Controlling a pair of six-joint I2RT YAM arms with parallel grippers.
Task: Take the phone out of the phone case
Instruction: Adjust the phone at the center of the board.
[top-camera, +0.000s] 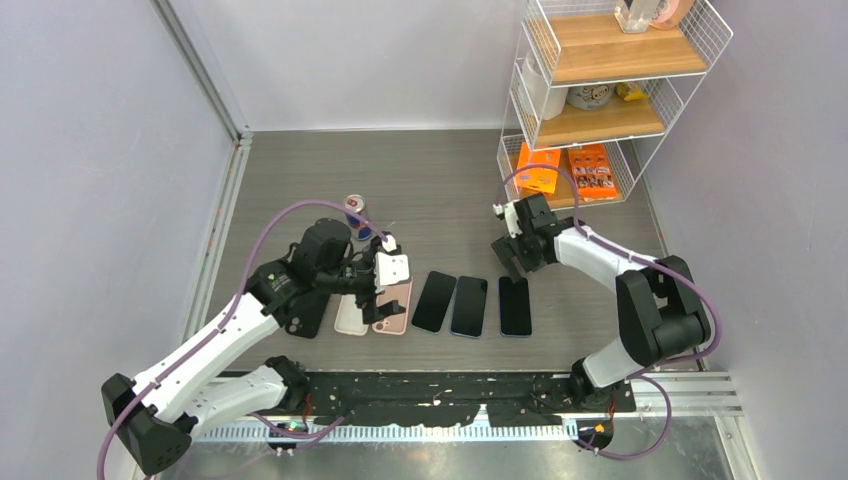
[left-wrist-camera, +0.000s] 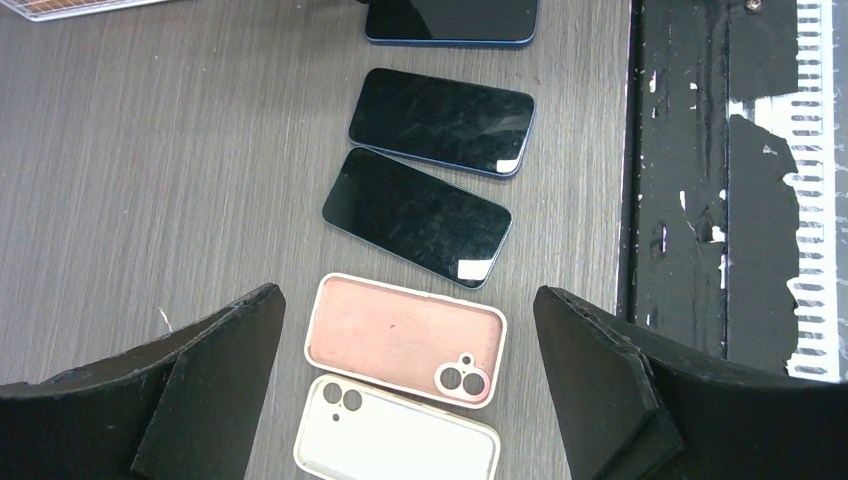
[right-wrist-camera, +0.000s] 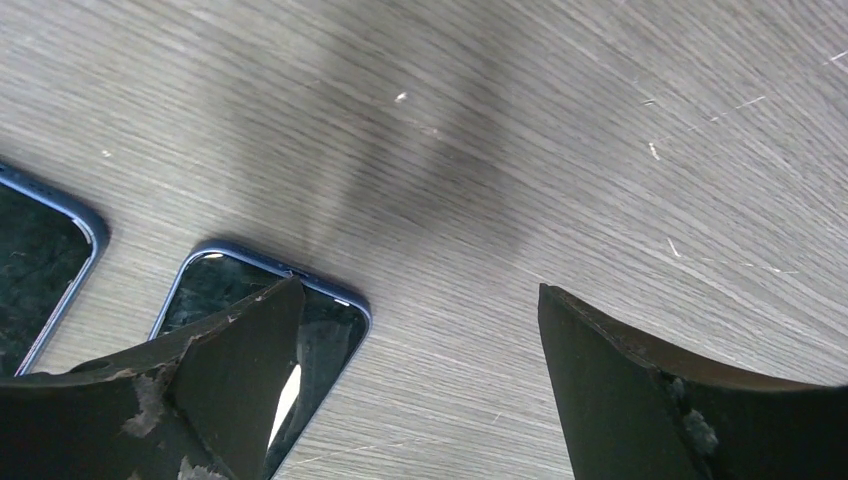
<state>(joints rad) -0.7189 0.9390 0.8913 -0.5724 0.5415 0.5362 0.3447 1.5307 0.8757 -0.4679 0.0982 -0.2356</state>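
Observation:
Two phone cases lie side by side, insides up, with no phone in either: a pink case (left-wrist-camera: 405, 338) (top-camera: 395, 312) and a white case (left-wrist-camera: 395, 440) (top-camera: 350, 318). My left gripper (left-wrist-camera: 405, 293) (top-camera: 383, 298) hangs open over them, holding nothing. To their right, three bare dark phones lie in a row, screens up (left-wrist-camera: 417, 215) (left-wrist-camera: 441, 121) (top-camera: 515, 306). My right gripper (right-wrist-camera: 420, 290) (top-camera: 513, 264) is open just above the far end of the rightmost phone (right-wrist-camera: 335, 325). One of its fingers (right-wrist-camera: 240, 370) covers part of that screen.
A dark flat thing (top-camera: 306, 316) lies left of the white case, partly under the left arm. A small can (top-camera: 355, 208) stands behind the left gripper. A wire shelf (top-camera: 600, 90) with orange boxes stands at the back right. A black rail (top-camera: 450, 395) runs along the near edge.

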